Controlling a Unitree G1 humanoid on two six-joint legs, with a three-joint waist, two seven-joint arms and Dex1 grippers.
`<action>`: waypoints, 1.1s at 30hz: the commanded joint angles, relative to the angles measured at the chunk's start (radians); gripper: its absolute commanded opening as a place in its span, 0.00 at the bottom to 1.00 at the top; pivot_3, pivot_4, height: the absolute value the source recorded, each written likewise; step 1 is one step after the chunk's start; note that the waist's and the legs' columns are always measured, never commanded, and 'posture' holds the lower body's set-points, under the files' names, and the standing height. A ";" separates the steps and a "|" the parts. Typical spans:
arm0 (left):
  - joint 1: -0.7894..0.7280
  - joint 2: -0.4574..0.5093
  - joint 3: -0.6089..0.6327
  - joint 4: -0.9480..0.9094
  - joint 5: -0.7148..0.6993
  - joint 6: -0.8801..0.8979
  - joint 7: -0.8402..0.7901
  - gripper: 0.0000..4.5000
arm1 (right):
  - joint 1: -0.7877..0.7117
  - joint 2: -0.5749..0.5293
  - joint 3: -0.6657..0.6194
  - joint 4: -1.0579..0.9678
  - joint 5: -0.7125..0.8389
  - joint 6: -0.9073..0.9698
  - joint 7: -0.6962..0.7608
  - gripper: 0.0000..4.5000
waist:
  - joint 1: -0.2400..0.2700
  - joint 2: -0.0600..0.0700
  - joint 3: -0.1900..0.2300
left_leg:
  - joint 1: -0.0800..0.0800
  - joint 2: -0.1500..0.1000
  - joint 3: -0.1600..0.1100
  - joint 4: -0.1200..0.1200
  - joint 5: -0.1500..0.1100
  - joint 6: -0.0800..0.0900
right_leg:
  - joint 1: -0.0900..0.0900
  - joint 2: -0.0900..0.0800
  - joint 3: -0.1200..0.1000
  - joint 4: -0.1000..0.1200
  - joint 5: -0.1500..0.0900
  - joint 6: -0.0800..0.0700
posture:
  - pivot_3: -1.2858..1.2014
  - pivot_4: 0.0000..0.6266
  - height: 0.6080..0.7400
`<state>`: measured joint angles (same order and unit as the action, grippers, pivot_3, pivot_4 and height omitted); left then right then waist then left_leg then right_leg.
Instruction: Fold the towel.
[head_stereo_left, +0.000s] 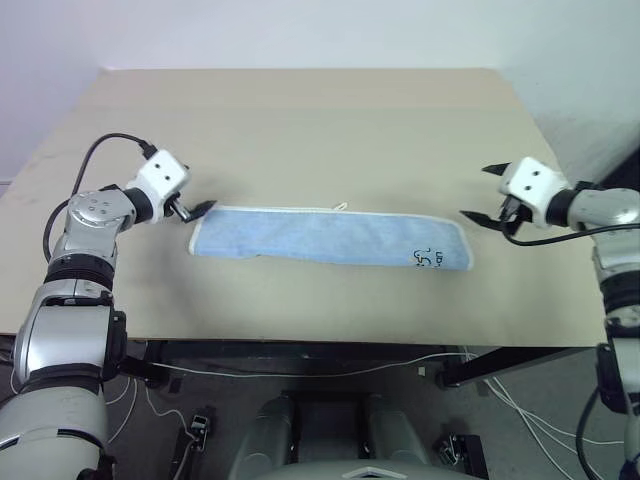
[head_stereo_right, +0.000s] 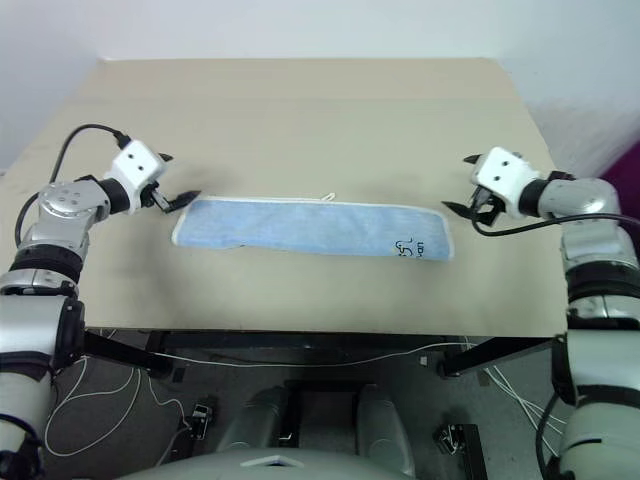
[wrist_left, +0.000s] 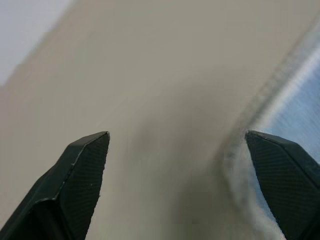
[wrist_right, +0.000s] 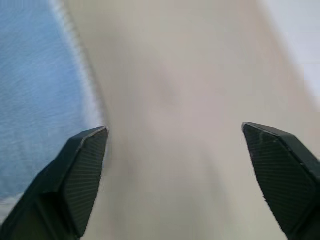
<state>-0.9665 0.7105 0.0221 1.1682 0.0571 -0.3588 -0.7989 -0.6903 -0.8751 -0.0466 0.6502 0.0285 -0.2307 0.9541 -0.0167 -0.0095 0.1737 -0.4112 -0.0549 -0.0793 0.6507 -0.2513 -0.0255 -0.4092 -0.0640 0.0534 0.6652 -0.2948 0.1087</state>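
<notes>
From my head, the towel (head_stereo_left: 331, 237) lay flat and long, nearer the table's (head_stereo_left: 300, 110) front edge. My left gripper (head_stereo_left: 197, 210) was by one end, my right gripper (head_stereo_left: 487, 196) by the other. In both wrist views, my fingers (wrist_left: 82, 175) stood wide apart, holding nothing.

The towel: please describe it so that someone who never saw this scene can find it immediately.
On the beige table, look at the middle, between the two open grippers. There lies the towel, a long, narrow light-blue strip stretched from left to right. It has white edging and a small dark printed mark near its right end.
</notes>
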 joint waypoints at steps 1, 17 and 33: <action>0.032 0.038 0.073 -0.048 -0.064 0.024 0.026 1.00 | 0.123 0.014 -0.136 -0.291 0.173 0.271 -0.053 0.99 | 0.000 0.000 0.000 | 0.000 0.000 0.000 0.000 0.000 0.000 | 0.000 0.000 0.000 0.000 0.000 0.000 | 0.52 0.24 1.00; 0.587 0.049 0.134 -0.862 -0.380 0.311 -0.373 1.00 | 0.566 0.412 -0.575 -0.959 1.312 1.403 -0.763 0.99 | 0.004 -0.001 -0.001 | 0.001 0.001 -0.002 -0.001 0.000 0.000 | 0.001 -0.004 0.002 -0.001 0.000 0.000 | 0.52 0.24 1.00; 0.679 -0.046 0.023 -1.159 -0.398 0.415 -0.352 1.00 | 0.606 0.502 -0.407 -0.799 1.712 1.156 -1.398 0.99 | -0.004 -0.002 -0.003 | 0.004 0.002 -0.001 -0.002 0.000 0.000 | 0.004 -0.001 0.001 -0.001 0.000 0.000 | 0.52 0.24 1.00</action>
<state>-0.2856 0.6646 0.0456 0.0510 -0.3312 0.0558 -1.1608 -0.0686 -0.3764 -0.4610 -0.1865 1.7474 0.9690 -0.4113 -0.0208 -0.0116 0.1712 -0.4068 -0.0530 -0.0802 0.6488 -0.2514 -0.0254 -0.4042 -0.0645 0.0548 0.6638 -0.2947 0.1082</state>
